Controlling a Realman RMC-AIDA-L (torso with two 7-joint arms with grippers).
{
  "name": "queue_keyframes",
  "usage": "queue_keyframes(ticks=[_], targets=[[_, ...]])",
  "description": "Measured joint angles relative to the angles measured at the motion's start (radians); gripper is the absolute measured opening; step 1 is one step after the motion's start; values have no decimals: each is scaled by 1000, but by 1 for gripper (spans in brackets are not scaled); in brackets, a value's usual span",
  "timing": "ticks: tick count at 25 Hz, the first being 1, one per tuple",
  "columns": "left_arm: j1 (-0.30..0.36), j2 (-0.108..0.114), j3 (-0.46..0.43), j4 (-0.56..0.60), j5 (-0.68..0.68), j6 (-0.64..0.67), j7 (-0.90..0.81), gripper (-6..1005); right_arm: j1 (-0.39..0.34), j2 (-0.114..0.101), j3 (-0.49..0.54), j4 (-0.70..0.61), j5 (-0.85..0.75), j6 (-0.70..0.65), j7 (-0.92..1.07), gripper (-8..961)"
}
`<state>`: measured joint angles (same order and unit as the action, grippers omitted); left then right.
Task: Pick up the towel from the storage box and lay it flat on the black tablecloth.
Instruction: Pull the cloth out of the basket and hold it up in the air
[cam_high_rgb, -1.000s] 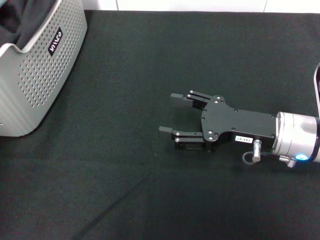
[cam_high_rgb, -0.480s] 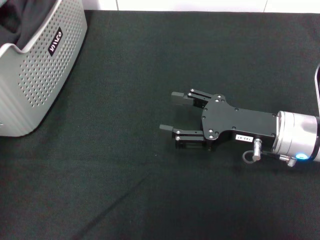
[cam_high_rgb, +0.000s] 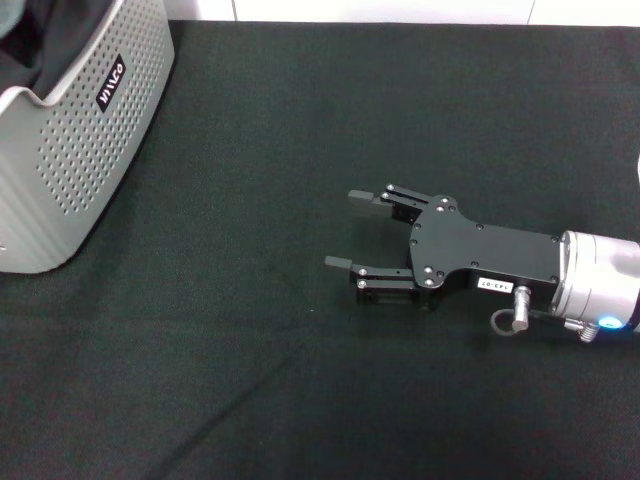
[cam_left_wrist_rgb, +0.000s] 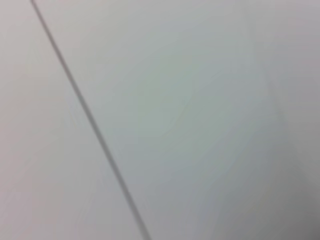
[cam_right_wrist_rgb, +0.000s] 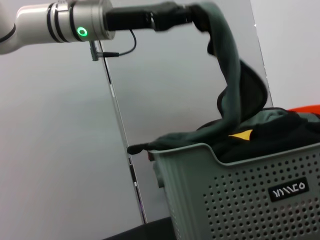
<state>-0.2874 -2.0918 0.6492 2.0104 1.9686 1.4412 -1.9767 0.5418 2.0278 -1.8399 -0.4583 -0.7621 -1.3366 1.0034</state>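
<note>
The storage box (cam_high_rgb: 80, 150) stands at the far left of the black tablecloth (cam_high_rgb: 300, 120), with dark cloth showing in it. In the right wrist view my left gripper (cam_right_wrist_rgb: 187, 14) is high above the box (cam_right_wrist_rgb: 235, 200) and shut on the grey-green towel (cam_right_wrist_rgb: 227, 65). The towel hangs from it in a long fold down into the box, its orange-yellow tag (cam_right_wrist_rgb: 241, 134) at the rim. My right gripper (cam_high_rgb: 348, 229) is open and empty, low over the middle of the tablecloth, pointing towards the box. The left wrist view shows only a pale surface.
The box has a black label (cam_high_rgb: 110, 85) on its perforated side. Something orange-red (cam_right_wrist_rgb: 305, 109) shows behind the box's far edge. A white wall lies behind the table. The tablecloth has a faint crease (cam_high_rgb: 250, 385) near the front.
My right gripper has drifted a little to the right and towards the front edge, still open. The dark cloth in the box has shifted slightly.
</note>
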Motion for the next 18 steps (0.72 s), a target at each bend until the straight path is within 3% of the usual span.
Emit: queue_keyframes(ticks=[11, 18], targets=[[33, 4, -70, -72, -626, 60, 39, 17, -7, 0, 2, 6, 43, -64, -69, 856], [19, 3, -71, -137, -737, 154, 50, 17, -46, -11, 94, 26, 60, -238, -78, 856]])
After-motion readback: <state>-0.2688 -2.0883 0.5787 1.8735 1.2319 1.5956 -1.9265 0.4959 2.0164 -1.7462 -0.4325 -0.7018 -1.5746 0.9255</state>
